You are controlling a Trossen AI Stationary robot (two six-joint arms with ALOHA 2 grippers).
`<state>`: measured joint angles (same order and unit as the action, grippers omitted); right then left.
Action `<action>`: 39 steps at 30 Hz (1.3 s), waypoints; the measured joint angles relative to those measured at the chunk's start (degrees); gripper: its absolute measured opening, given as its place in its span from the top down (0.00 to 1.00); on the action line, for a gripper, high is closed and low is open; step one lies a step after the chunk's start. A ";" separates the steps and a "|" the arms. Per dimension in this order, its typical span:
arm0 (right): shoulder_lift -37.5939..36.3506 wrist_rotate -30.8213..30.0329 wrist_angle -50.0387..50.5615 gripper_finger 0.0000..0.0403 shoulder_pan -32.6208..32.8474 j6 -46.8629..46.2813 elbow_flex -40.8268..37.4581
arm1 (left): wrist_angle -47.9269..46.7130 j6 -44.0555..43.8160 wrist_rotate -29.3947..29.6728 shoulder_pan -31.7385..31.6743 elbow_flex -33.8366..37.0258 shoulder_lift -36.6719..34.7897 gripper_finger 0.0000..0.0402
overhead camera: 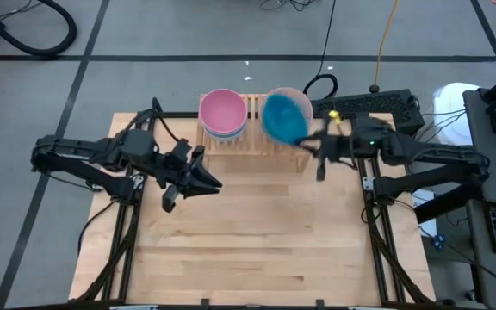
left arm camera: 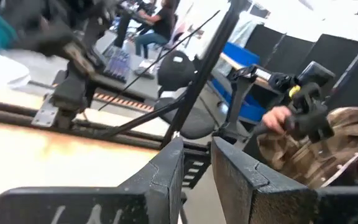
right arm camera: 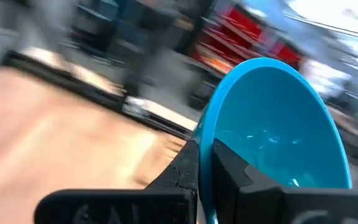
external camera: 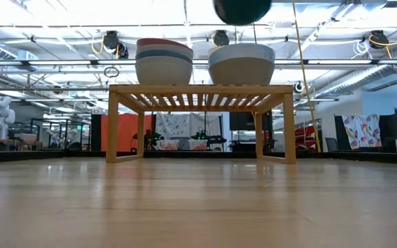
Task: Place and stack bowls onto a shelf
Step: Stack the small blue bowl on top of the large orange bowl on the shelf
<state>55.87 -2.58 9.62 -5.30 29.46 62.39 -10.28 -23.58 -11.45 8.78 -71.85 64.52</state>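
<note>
Gripping the rim of a blue bowl (overhead camera: 285,118), the right gripper (overhead camera: 310,142) holds it tilted in the air over the right half of the shelf (overhead camera: 257,138), above the stack already standing there. The right wrist view shows the two fingers (right arm camera: 188,163) closed on the bowl's (right arm camera: 278,124) edge, one inside and one outside. On the shelf (external camera: 202,93), seen from the low view, a stack of bowls (external camera: 164,60) with a pink one on top sits on the left side and a second stack (external camera: 241,63) with a pale outer bowl sits on the right. The left gripper (overhead camera: 207,179) hovers over the table (overhead camera: 248,250) in front of the shelf's left side, its fingers (left arm camera: 163,180) nearly together and empty.
</note>
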 joint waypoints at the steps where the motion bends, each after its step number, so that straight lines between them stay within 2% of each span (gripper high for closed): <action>1: -0.94 -3.97 0.77 0.98 -0.03 0.05 0.00 | -0.56 -0.01 0.49 0.00 0.02 -0.19 0.78; 4: -3.10 -12.19 4.49 0.98 -0.11 0.19 0.00 | -1.45 -0.06 1.93 0.00 0.00 -0.63 0.78; 6: -3.98 -14.18 6.65 0.98 -0.10 -0.13 0.00 | -1.43 -0.08 2.18 -0.02 0.04 -0.76 0.78; 11: -2.93 -13.67 11.17 0.98 -0.74 -1.66 0.00 | -1.66 -0.10 3.69 -0.13 0.04 -0.77 0.78; 21: 3.06 -13.31 13.34 0.98 -3.20 2.86 0.00 | -1.64 -0.17 4.07 -0.13 0.04 -0.79 0.78; 26: 5.70 -4.60 12.74 0.98 -5.33 3.40 0.00 | -1.64 -0.30 4.07 -0.13 0.04 -0.79 0.78; 28: 6.58 -2.97 11.78 0.97 -5.93 3.22 0.00 | -1.66 -0.30 4.07 -0.13 0.04 -0.79 0.78; 39: 7.61 -3.39 4.86 0.74 -7.48 4.45 0.00 | -2.26 -0.28 4.03 -0.13 0.04 -0.79 0.78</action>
<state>63.48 -5.97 14.47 -12.78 33.91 62.39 -12.54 -23.86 -7.42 8.64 -71.81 63.72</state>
